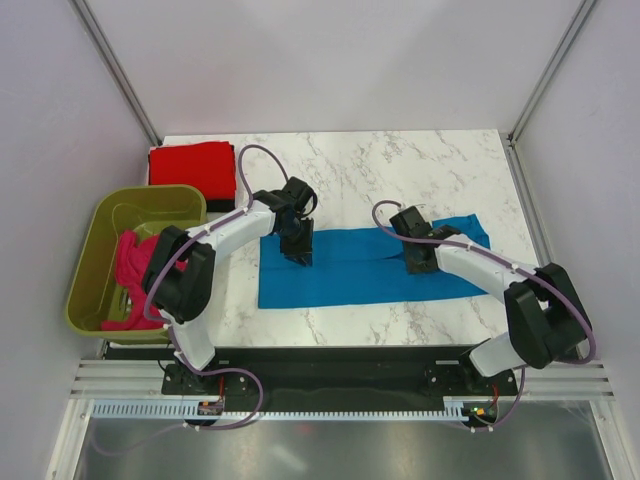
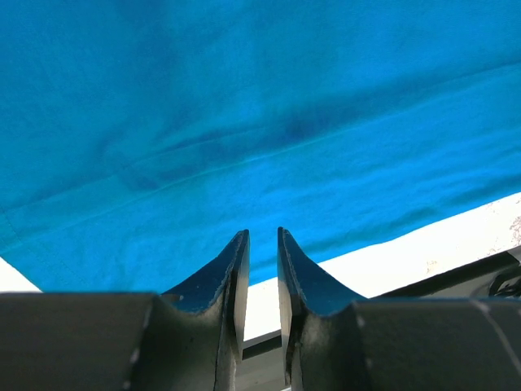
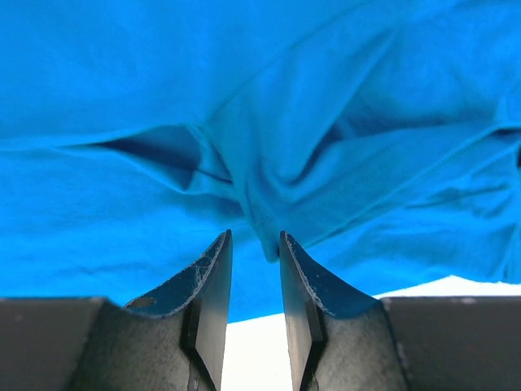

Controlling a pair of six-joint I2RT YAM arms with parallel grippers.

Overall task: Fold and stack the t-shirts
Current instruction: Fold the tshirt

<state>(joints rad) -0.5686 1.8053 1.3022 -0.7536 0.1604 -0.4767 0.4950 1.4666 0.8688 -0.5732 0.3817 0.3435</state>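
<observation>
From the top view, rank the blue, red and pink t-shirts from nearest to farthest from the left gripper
1. Bright blue cloth t-shirt, right under the left gripper.
2. Folded red cloth t-shirt, far-left corner.
3. Crumpled pink cloth t-shirt, in the olive plastic tub.

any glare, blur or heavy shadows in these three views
Top external: soft, even light, sharp throughout, with only faint shadows on the blue t-shirt. Left wrist: the cloth is evenly lit, but the bare table strip is blown out to plain white. Right wrist: the bunched folds hold dark shadow pockets, and the table sliver is overexposed there too.
</observation>
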